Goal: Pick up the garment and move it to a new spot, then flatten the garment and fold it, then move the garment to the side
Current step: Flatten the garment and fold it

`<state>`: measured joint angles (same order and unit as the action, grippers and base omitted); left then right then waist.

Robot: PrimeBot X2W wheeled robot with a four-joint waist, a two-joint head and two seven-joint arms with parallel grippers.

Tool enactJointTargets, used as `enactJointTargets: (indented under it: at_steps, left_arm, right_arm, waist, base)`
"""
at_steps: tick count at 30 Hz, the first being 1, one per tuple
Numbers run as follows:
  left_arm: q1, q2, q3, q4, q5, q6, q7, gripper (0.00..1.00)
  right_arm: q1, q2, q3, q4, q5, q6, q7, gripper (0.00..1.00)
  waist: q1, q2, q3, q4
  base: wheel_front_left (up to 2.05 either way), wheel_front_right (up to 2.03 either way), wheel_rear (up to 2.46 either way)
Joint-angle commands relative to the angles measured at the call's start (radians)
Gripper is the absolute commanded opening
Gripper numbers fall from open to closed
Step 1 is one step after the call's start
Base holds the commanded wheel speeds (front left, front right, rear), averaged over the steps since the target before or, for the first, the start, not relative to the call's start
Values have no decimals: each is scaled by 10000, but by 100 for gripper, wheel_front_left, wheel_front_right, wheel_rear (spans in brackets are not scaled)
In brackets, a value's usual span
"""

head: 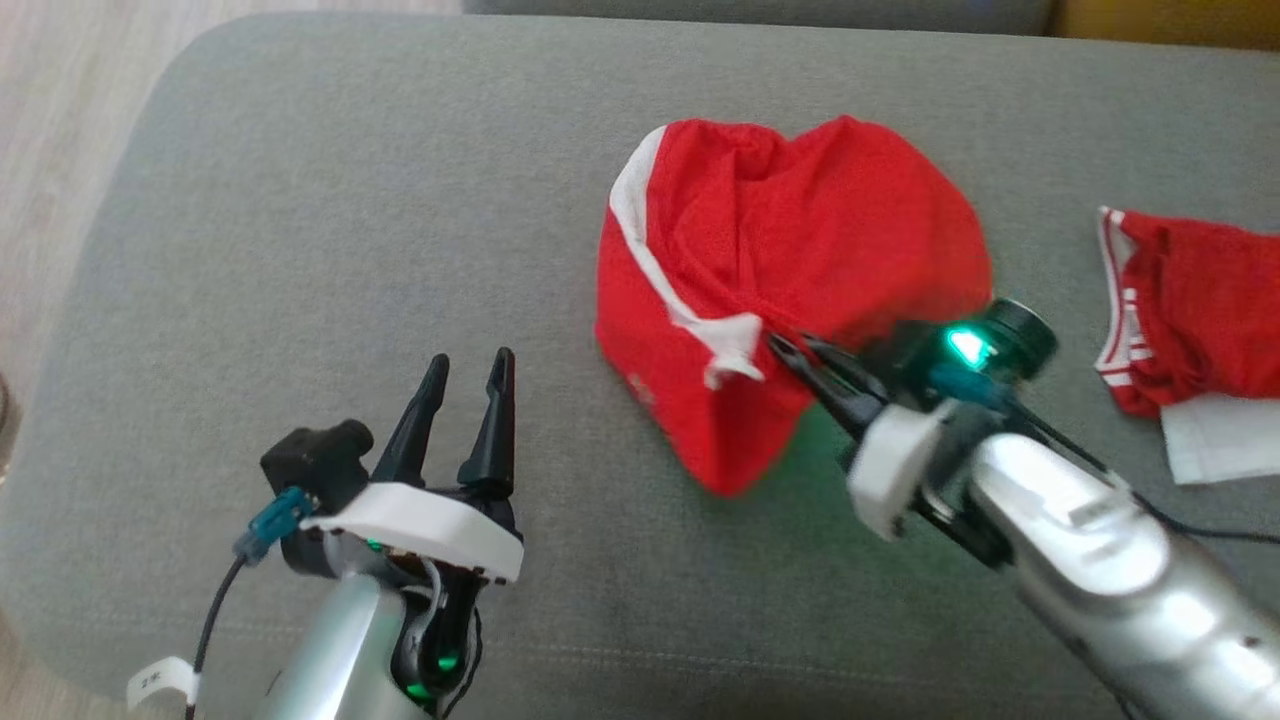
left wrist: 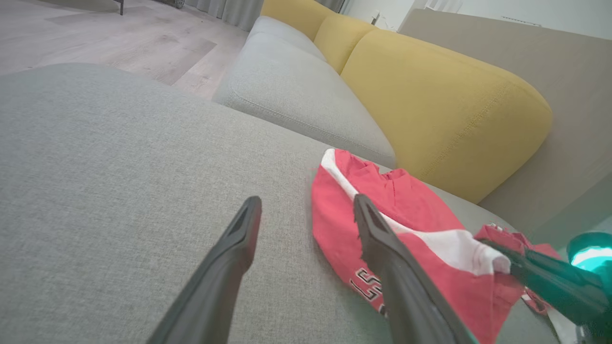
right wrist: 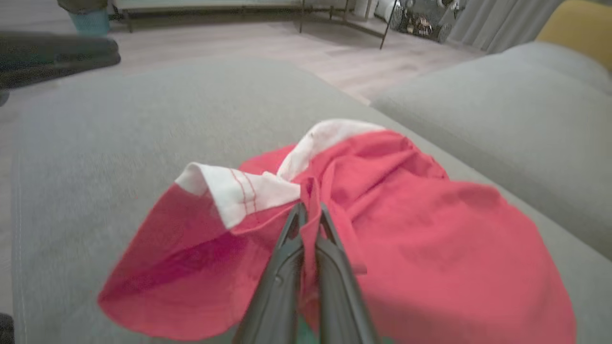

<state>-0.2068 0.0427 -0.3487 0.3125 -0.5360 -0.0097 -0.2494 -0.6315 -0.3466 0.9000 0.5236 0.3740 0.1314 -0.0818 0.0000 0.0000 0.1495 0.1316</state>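
The garment (head: 800, 270) is a crumpled red piece with a white stripe, lying on the grey cushion (head: 350, 230) right of centre. My right gripper (head: 785, 350) is shut on a fold of it near the white hem, and in the right wrist view the garment (right wrist: 406, 229) bunches around the pinched right gripper (right wrist: 309, 210). Lower left in the head view, my left gripper (head: 470, 365) stands open with nothing between its fingers, a little left of the cloth. The left wrist view has the left gripper (left wrist: 306, 205) open beside the garment (left wrist: 406, 210).
A second red and white piece of clothing (head: 1190, 300) lies at the cushion's right edge. Wooden floor (head: 60, 120) runs past the cushion's left edge. A yellow backrest (left wrist: 444, 105) and another grey seat (left wrist: 296, 91) stand beyond the garment.
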Motion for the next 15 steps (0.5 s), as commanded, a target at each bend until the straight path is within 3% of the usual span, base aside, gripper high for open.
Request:
enactJointTargets:
  at_steps: [1, 6, 15]
  left_arm:
    - [-286, 76, 348, -255, 146, -55, -124, 100]
    - [-241, 76, 378, -240, 191, -86, -124, 100]
    - [-312, 76, 281, -158, 263, -111, -124, 100]
  right_arm:
    - [336, -324, -123, -449, 200, -7, 116, 0]
    - [885, -1088, -674, -1002, 357, -7, 353, 0]
    - [1649, -1919, -951, -1578, -515, -7, 740, 0]
  waist:
    - [0, 0, -81, -198]
    - [0, 0, -149, -591]
    - [0, 0, -255, -924]
  base:
    - [0, 0, 0]
    - [0, 0, 0]
    - [0, 0, 0]
